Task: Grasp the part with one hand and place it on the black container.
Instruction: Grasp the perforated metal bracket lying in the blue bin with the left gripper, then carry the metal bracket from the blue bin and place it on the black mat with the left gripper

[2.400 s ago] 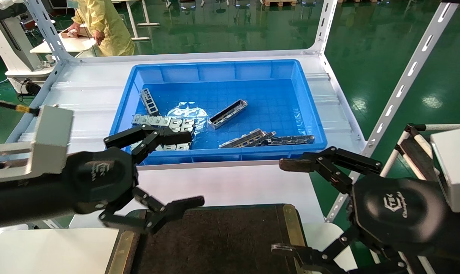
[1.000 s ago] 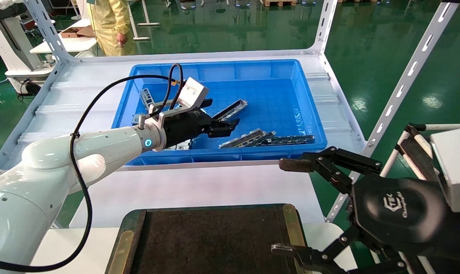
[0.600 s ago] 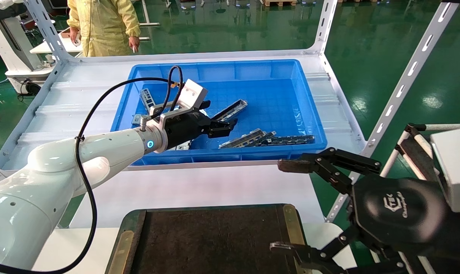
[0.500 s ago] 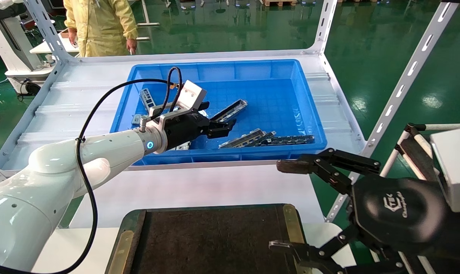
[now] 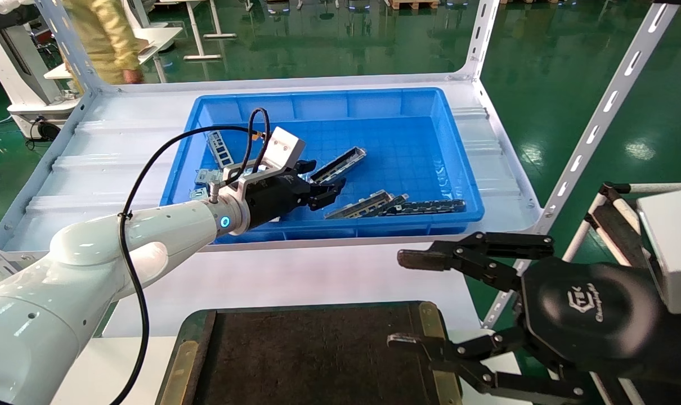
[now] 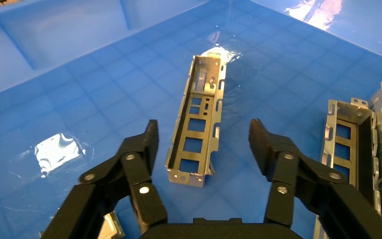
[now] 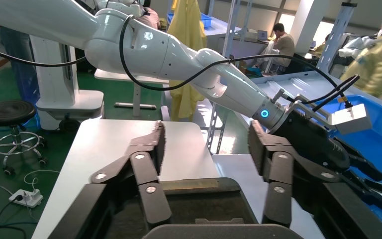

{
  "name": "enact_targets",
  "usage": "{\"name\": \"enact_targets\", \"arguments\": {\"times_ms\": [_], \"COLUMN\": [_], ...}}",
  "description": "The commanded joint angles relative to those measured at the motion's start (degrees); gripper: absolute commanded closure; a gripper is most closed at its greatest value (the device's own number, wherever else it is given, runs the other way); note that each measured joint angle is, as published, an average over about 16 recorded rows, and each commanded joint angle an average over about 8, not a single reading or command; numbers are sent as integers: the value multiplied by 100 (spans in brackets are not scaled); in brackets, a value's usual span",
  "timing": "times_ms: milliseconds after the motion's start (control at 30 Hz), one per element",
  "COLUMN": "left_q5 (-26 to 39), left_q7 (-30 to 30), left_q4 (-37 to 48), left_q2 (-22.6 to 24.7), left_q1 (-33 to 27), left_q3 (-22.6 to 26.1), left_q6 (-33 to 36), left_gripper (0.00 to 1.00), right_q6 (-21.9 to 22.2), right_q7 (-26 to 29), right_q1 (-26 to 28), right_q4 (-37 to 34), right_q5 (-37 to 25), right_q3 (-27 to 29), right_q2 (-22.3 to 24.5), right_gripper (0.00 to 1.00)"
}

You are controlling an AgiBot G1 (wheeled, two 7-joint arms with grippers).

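Note:
The part (image 5: 340, 163), a silver-grey channel with rectangular cutouts, lies alone on the floor of the blue bin (image 5: 329, 97). My left gripper (image 5: 322, 181) is open inside the bin, at the part's near end. In the left wrist view the part (image 6: 195, 119) lies lengthwise between the spread fingers of that gripper (image 6: 203, 137), which touch nothing. The black container (image 5: 318, 354) sits in front of the bin, with brass edge strips. My right gripper (image 5: 403, 299) hangs open and empty over the container's right edge; its wrist view shows that gripper (image 7: 206, 134) above the container (image 7: 194, 199).
More channel pieces (image 5: 367, 203) and a dark strip (image 5: 430, 206) lie at the bin's near right, also in the left wrist view (image 6: 350, 144). Flat slotted plates (image 5: 228, 179) lie at the bin's left. White shelf posts (image 5: 599, 118) stand at the right. A person in yellow is at the far left.
My left arm has gone from above the container's left corner into the bin and now stands at the part's near end. My right gripper has stayed in place and closed partway.

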Motion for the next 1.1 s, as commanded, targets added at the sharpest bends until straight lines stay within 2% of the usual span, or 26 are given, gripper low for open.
{"name": "enact_targets", "arguments": {"times_ms": [33,400,633,800,1100], "left_q5": [-67,-511,-888,-1175,-1464], "left_q7": [-11,95,353,592,758], "left_q4": [1,6,31,32,-315], "left_q2": [-2,-25,-87,-230,-751], "left_q1": [6,-40,-164,-253,-177], "left_q3": [66,291,222,81,-30], "left_q6": [-17,-66,247,868,2503], "left_gripper": [100,100,100,100,100], "right_q6": [0,0,1,1,1], "right_q7": [0,0,-1,-1,-1], "right_q1": [0,0,0,0,1], "right_q4": [0,0,0,0,0], "right_q5": [0,1,1,1,2], "right_q3": [0,-1,-1,-2,-3], "right_q2": [0,0,1,1,1], "right_gripper": [100,100,100,100,100]}}
